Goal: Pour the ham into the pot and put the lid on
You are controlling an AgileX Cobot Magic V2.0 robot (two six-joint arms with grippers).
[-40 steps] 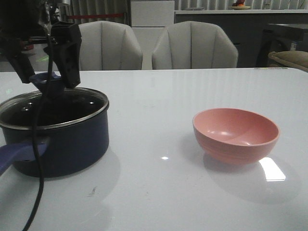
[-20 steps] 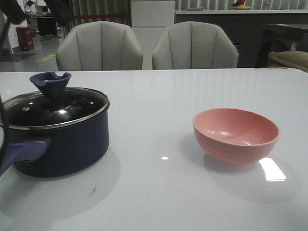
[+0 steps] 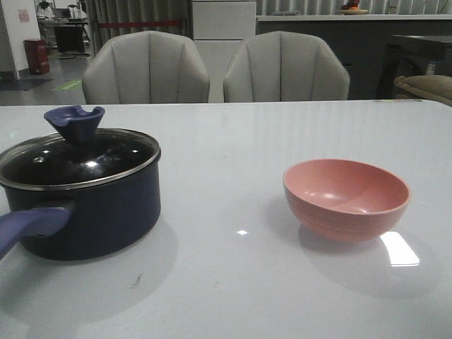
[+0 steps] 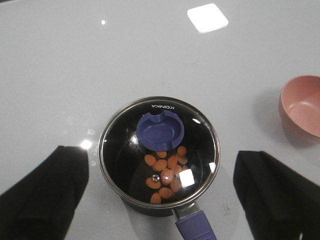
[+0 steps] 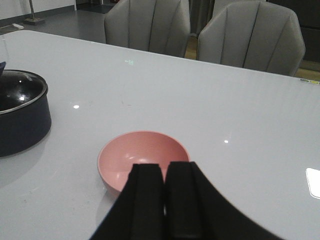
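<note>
The dark navy pot (image 3: 92, 212) stands at the table's left, its blue-purple handle (image 3: 28, 226) pointing toward me. The glass lid (image 3: 78, 159) sits flat on its rim, knob (image 3: 74, 121) up. Through the lid (image 4: 125, 155) several orange ham pieces (image 4: 165, 172) lie on the pot's black bottom. My left gripper (image 4: 160, 152) hangs high above the pot, open wide and holding nothing; it does not show in the front view. My right gripper (image 5: 164, 167) is shut and empty, just short of the pink bowl (image 5: 142, 155).
The salmon-pink bowl (image 3: 346, 198) stands empty at the right of the white table (image 3: 233, 282). Two grey chairs (image 3: 147, 67) (image 3: 286, 67) stand behind the far edge.
My left gripper let go of the lid's knob and rose up out of the front view. The lid stays on the pot. The bowl has not moved.
</note>
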